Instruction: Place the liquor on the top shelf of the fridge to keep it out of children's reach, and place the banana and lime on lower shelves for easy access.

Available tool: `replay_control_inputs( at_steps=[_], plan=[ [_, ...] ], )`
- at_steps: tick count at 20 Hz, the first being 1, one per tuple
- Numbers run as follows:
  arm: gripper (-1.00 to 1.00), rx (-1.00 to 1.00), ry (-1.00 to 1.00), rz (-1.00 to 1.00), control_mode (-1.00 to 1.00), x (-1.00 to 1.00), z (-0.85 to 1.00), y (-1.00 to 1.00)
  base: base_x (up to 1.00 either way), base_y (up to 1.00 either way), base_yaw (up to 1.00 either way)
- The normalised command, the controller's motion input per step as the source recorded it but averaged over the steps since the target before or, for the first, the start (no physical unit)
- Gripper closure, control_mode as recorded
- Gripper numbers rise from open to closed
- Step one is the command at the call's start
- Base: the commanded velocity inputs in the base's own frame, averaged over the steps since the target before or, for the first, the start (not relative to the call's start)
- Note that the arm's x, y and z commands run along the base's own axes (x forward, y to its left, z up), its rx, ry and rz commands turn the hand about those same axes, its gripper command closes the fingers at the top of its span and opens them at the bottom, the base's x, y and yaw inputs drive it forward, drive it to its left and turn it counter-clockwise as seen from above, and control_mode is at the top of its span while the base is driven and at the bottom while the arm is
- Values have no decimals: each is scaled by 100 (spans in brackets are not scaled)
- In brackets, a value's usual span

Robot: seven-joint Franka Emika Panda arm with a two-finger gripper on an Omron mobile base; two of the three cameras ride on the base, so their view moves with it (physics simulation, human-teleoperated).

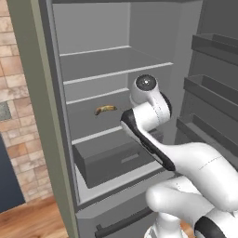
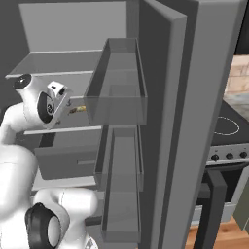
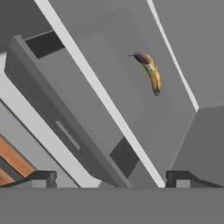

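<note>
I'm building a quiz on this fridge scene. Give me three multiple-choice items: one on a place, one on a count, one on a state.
1. Where does the banana lie?
A. on the shelf just above the drawer
B. in a door bin
C. on the floor

2. How many fruits lie on the shelves in the left base view?
A. one
B. two
C. three

3. How does the gripper stand?
A. shut on the banana
B. open and empty
C. shut on nothing

Key: 1 A, the banana rests on the shelf directly over the drawer. 2 A, the banana is the one fruit there. 3 B, in the hand view the fingertips stand wide apart with nothing between them.
</note>
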Motion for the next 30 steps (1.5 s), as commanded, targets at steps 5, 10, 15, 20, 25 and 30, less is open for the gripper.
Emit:
replay_control_inputs(
  at_steps=[5, 10, 15, 20, 25, 30],
  plan=[
    [-100, 0, 5, 0, -100, -100, 22, -1, 0, 0, 0],
    [-100, 3, 0, 0, -100, -100, 23, 0, 0, 0, 0],
    [-100, 13, 0, 0, -100, -100, 44, -11, 0, 0, 0],
    [-100, 10, 0, 0, -100, -98, 37, -21, 0, 0, 0],
    [-100, 0, 0, 0, -100, -81, 27, -12, 0, 0, 0],
    [-100, 0, 0, -2, -100, -61, 31, -23, 0, 0, 0]
  ],
)
